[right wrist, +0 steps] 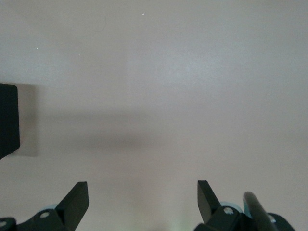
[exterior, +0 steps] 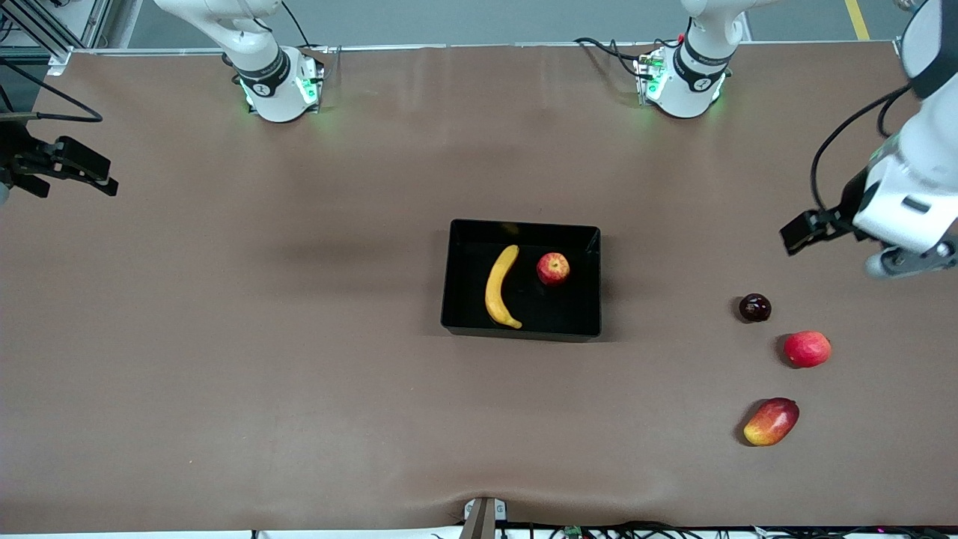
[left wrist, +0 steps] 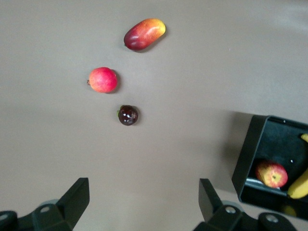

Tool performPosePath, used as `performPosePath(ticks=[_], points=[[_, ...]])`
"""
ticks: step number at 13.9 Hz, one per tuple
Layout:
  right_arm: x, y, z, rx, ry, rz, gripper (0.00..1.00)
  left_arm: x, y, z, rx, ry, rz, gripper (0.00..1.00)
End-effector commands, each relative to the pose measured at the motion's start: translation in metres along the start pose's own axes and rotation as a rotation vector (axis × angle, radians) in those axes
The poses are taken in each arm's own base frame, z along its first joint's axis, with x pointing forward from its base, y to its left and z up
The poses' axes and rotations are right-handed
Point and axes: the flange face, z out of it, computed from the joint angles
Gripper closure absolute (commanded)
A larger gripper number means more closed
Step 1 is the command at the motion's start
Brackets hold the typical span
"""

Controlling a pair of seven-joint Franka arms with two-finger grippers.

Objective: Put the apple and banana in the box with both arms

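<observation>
The black box stands in the middle of the table. The yellow banana and the red apple lie inside it, side by side, apart from each other. The box, apple and banana also show in the left wrist view. My left gripper is open and empty, up over bare table at the left arm's end. My right gripper is open and empty, up at the right arm's end. A corner of the box shows in the right wrist view.
Three loose fruits lie toward the left arm's end: a dark plum, a plain pinkish-red round fruit and an oblong red-and-yellow fruit nearest the front camera. They also show in the left wrist view.
</observation>
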Motion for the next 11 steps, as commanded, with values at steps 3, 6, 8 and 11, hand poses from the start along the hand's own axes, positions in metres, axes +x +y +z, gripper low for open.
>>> performPosePath(ticks=[3, 6, 8, 11], points=[[-0.005, 0.003, -0.002, -0.006, 0.004, -0.006, 0.00, -0.049, -0.031, -0.015, -0.011, 0.004, 0.031, 0.00], [-0.005, 0.003, -0.002, -0.005, 0.004, -0.005, 0.00, -0.049, -0.035, -0.018, -0.050, -0.004, 0.052, 0.00], [-0.005, 0.003, -0.002, -0.006, 0.006, -0.005, 0.00, -0.048, -0.036, -0.016, -0.061, -0.010, 0.093, 0.00], [-0.005, 0.003, -0.001, -0.005, 0.003, -0.005, 0.00, -0.045, -0.038, -0.021, -0.056, 0.003, 0.090, 0.00]])
